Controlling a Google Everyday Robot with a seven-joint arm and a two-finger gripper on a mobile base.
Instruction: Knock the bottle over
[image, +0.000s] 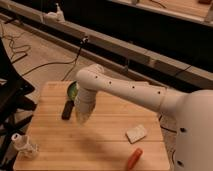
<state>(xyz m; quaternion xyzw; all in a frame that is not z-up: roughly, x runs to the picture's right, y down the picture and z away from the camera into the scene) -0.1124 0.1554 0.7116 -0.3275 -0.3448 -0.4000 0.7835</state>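
Note:
The bottle (25, 145), small and pale with a round white cap, stands upright at the front left corner of the wooden table (107, 145). My white arm reaches in from the right and bends down over the table's left-middle. My gripper (83, 117) hangs at its end, pointing down well above the wood, well to the right of the bottle and apart from it. It holds nothing that I can see.
A black oblong object (67, 109) lies just left of the gripper. A green plate (73, 90) shows behind the arm, its cup hidden. A pale sponge (136, 133) and an orange-red carrot-like item (133, 158) lie at the front right. A black chair (12, 95) stands left.

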